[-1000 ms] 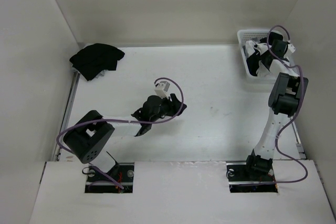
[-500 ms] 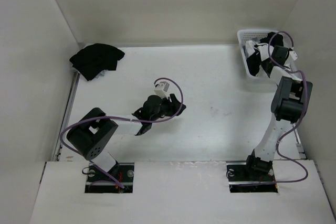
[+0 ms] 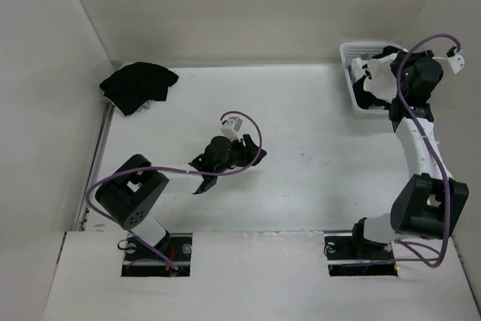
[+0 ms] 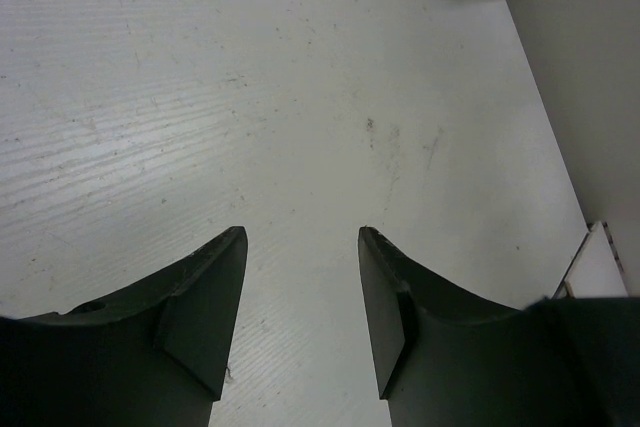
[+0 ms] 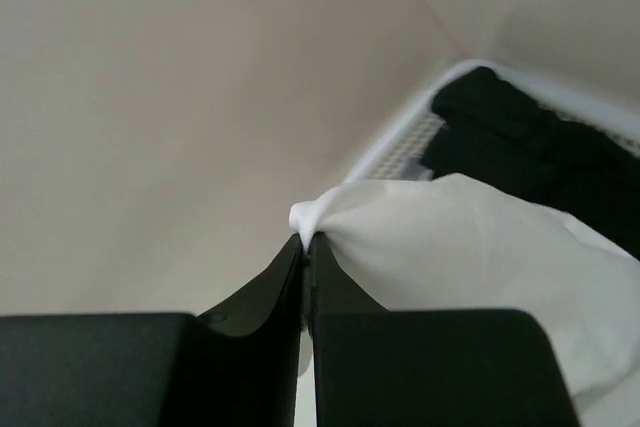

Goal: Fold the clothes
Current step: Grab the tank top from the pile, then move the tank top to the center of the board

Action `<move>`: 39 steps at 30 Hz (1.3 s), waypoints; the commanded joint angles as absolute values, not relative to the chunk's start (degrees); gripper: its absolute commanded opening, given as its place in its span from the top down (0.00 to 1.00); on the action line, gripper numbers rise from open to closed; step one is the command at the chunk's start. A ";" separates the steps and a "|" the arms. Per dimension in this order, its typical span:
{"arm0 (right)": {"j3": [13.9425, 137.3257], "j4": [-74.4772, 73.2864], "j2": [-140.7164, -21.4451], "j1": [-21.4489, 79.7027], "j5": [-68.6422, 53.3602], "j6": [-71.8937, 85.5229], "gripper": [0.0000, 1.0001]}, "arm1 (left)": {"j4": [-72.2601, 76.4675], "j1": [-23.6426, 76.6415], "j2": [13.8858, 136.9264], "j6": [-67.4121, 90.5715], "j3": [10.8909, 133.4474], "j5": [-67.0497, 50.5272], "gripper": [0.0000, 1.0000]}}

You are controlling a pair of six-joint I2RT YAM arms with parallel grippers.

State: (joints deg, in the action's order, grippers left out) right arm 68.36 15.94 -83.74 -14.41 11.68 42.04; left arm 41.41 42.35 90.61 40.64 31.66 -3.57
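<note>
Right gripper (image 5: pixel 303 239) is clenched on a pinched corner of the white top (image 5: pixel 460 237), the jaws nearly meeting with a small tuft of fabric poking out above the tips. The top hangs bunched from the grip over the white basket (image 3: pixel 347 54) at the far right corner of the table (image 3: pixel 301 125). The rest of the cloth trails down to the right in the wrist view, over the black clothes (image 5: pixel 530 147) lying in the basket. Straps can't be made out. Left gripper (image 4: pixel 300 237) is released, jaws spread with nothing between them, over bare table near the middle, slightly left. Black garment heap (image 3: pixel 137 86) sits at the far left corner, well apart from both arms.
</note>
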 commanded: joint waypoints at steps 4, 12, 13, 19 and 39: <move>66.97 19.87 -65.33 -2.72 3.00 41.75 0.94 | 46.14 38.82 83.52 42.62 28.14 -1.42 0.54; 70.33 12.75 -56.87 23.75 -0.44 39.10 0.85 | 42.64 30.64 69.72 48.33 23.38 1.58 0.54; 67.88 12.74 -56.78 25.95 -0.18 39.98 0.84 | 41.15 29.58 67.44 48.95 22.68 1.58 0.54; 48.20 18.53 -63.52 34.75 0.18 48.86 0.73 | 31.84 23.35 56.36 49.57 18.47 2.46 0.53; 31.91 5.54 -71.89 48.99 8.26 47.80 0.42 | 12.12 39.58 63.09 41.31 25.31 14.68 0.57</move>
State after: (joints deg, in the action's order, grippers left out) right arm 30.50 6.37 -70.98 46.50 5.98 45.47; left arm 10.13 33.21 56.14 44.05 21.30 11.49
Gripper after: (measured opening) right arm 0.571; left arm 0.427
